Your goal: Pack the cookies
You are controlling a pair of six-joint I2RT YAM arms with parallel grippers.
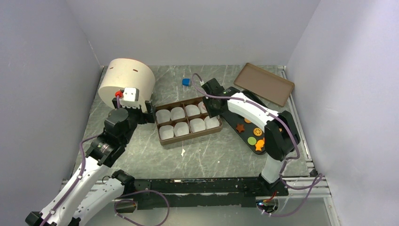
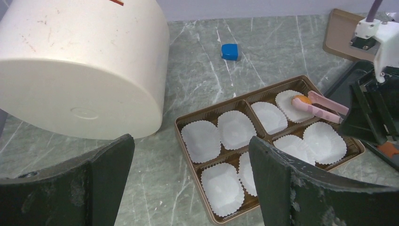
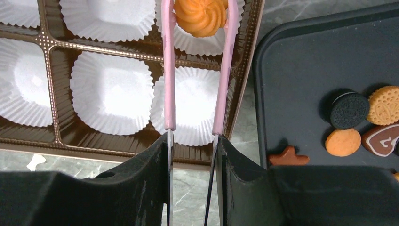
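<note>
Roughly by size, largest first:

1. Desk (image 1: pixel 202 160): green marbled top that carries everything below.
2. White drum (image 1: pixel 127 77): far left, lying on its side, just beside the left hand.
3. Brown lid (image 1: pixel 264 84): far right corner, lying flat, apart from the rest.
4. Brown box (image 2: pixel 235 100): centre of the desk, divided into compartments, each lined with white paper cups (image 2: pixel 201 140). All visible cups are bare except the one under the tongs.
5. Black tray (image 3: pixel 296 80): just right of the box. It holds the loose cookies (image 3: pixel 343 141): rounds, a star, a fish and others.
6. Left hand (image 2: pixel 190 155): fingers spread wide, holding nothing, hovering near the box's left end.
7. Right hand (image 3: pixel 193 146): closed narrow on the pink tongs (image 3: pixel 168 70), which reach over the box.
8. Orange swirl cookie (image 3: pixel 201 16): pinched between the tong tips over the far right-hand cup. Whether it touches the paper cannot be told.
9. Blue cube (image 2: pixel 229 51): behind the box, not involved.

Handling note, step judged as placing: centre the cookie over the cup, lower it until it sits, ease the tongs apart gently, then lift straight up so the tips do not snag or drag the light paper.
</note>
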